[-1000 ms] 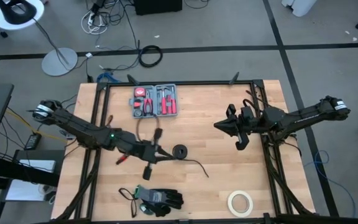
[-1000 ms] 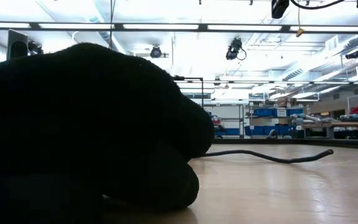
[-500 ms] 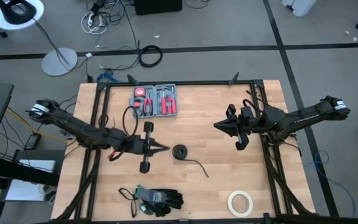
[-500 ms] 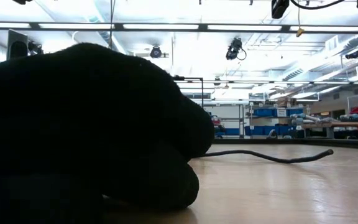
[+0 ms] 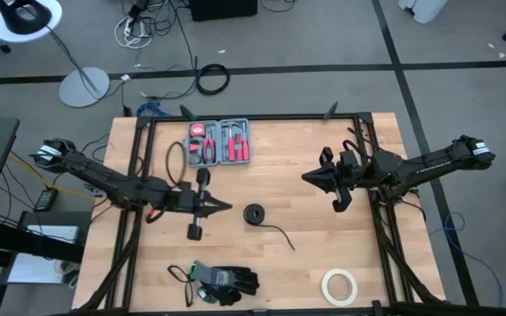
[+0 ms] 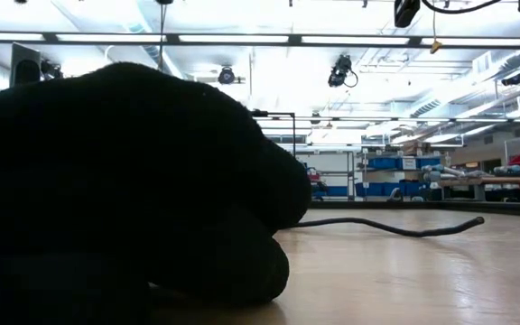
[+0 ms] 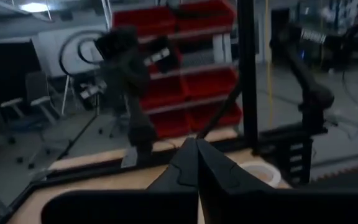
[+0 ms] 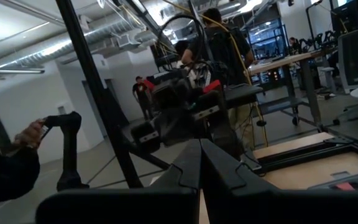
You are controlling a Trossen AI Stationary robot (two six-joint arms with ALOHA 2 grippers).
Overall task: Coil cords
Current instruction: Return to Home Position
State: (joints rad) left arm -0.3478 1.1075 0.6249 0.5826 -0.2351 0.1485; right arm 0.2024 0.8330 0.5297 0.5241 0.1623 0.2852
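The cord (image 5: 255, 214) is a small round black coil lying flat on the wooden table near its middle. Its loose tail (image 5: 281, 237) runs toward the near right, and the low view shows that tail (image 6: 395, 227) lying on the tabletop. My left gripper (image 5: 227, 207) is shut, pointing level toward the coil from its left, high above the table and touching nothing. My right gripper (image 5: 306, 176) hangs shut over the right half of the table, well away from the cord. Both wrist views show shut fingertips (image 7: 196, 163) (image 8: 201, 163) with nothing between them.
Black gloves (image 5: 224, 280) lie at the near edge and fill the left of the low view (image 6: 125, 190). A tape roll (image 5: 340, 285) lies near right. A grey tool case (image 5: 220, 143) sits at the far side. People (image 8: 219, 56) stand beyond the table.
My left gripper has drawn back from the coil toward the table's left edge, rolling about its own axis and coming up from a downward tilt to about level. It stays shut. The coil and its tail lie where they were.
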